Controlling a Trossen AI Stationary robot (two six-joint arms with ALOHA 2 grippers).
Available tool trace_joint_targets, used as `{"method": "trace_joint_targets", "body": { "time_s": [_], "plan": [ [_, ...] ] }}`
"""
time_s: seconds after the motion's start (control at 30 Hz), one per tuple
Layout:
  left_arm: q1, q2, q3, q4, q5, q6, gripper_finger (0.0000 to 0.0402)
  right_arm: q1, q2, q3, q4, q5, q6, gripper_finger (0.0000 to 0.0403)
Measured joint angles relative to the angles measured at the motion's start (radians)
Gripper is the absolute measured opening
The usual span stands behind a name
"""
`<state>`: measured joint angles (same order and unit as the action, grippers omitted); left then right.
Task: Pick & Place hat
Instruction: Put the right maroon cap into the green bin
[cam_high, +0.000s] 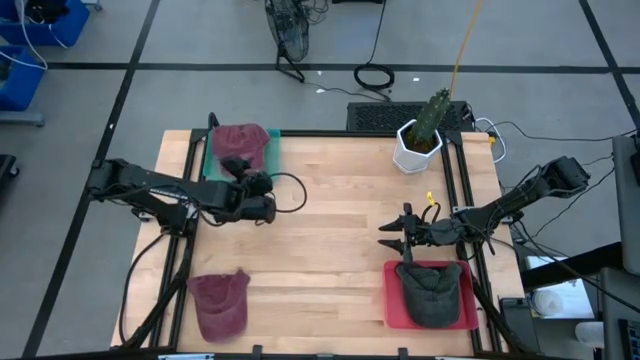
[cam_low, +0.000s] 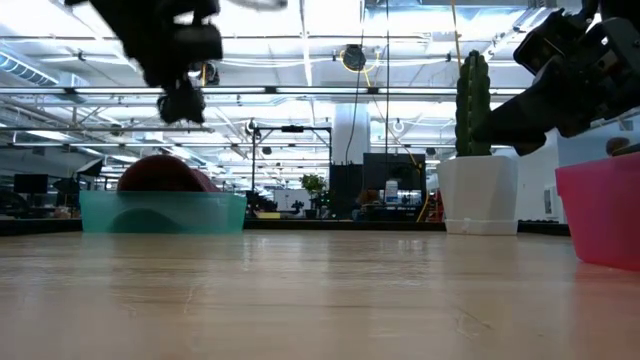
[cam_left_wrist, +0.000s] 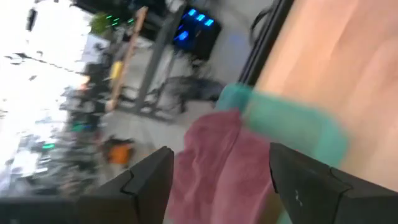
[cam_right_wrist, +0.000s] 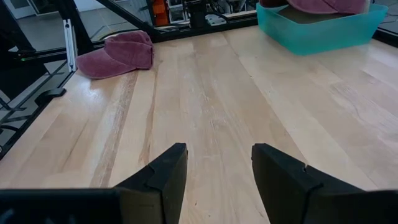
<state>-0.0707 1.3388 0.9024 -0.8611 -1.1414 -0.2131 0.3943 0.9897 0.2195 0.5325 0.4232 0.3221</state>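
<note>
A maroon hat (cam_high: 240, 143) lies in a teal bin (cam_high: 270, 152) at the table's far left; it also shows in the left wrist view (cam_left_wrist: 217, 168) and the low view (cam_low: 160, 175). My left gripper (cam_high: 240, 170) (cam_left_wrist: 217, 186) hovers open just above and beside this bin, well clear of it in the low view (cam_low: 182, 95). A second maroon hat (cam_high: 218, 303) (cam_right_wrist: 118, 53) rests flat on the table's near left. A dark grey hat (cam_high: 430, 290) sits in a red tray (cam_high: 392, 300) at the near right. My right gripper (cam_high: 388, 237) (cam_right_wrist: 214, 174) is open over bare wood, just beyond the tray.
A cactus in a white pot (cam_high: 420, 140) (cam_low: 478, 190) stands at the far right corner. Black rails (cam_high: 462, 190) run along both table sides. The table's middle (cam_high: 330, 230) is bare wood. The teal bin (cam_right_wrist: 323, 25) and the red tray (cam_low: 600, 210) rise above the table.
</note>
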Motion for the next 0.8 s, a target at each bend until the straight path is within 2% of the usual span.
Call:
{"method": "trace_joint_targets", "body": {
  "time_s": [0.17, 0.3, 0.37, 0.43, 0.53, 0.7, 0.8],
  "plan": [
    [-0.04, 0.0, 0.116, 0.0, 0.042, -0.057, 0.0234, 0.0, 0.0, 0.0, -0.007, 0.0, 0.006, 0.0165],
    [-0.014, 0.0, 0.172, -0.01, 0.047, -0.293, 0.0203, 0.0, 0.0, 0.0, -0.007, -0.001, 0.007, 0.0165],
    [0.024, -0.001, 0.178, -0.011, 0.094, -0.389, 0.0183, 0.0, 0.0, 0.0, -0.007, -0.004, 0.012, 0.0165],
    [0.079, -0.001, 0.172, -0.019, 0.19, -0.434, 0.0159, 0.0, 0.0, 0.0, -0.007, -0.005, 0.022, 0.0165],
    [0.17, -0.001, 0.133, -0.027, 0.301, -0.454, 0.012, 0.0, 0.0, 0.0, -0.007, -0.005, 0.033, 0.0165],
    [0.3, -0.001, 0.041, -0.016, 0.32, -0.434, 0.0058, 0.0, 0.0, 0.0, -0.008, -0.008, 0.033, 0.0165],
    [0.372, -0.001, -0.011, 0.058, 0.393, -0.368, 0.0029, 0.0, 0.0, 0.0, -0.015, -0.007, 0.032, 0.0165]
  ]
}}
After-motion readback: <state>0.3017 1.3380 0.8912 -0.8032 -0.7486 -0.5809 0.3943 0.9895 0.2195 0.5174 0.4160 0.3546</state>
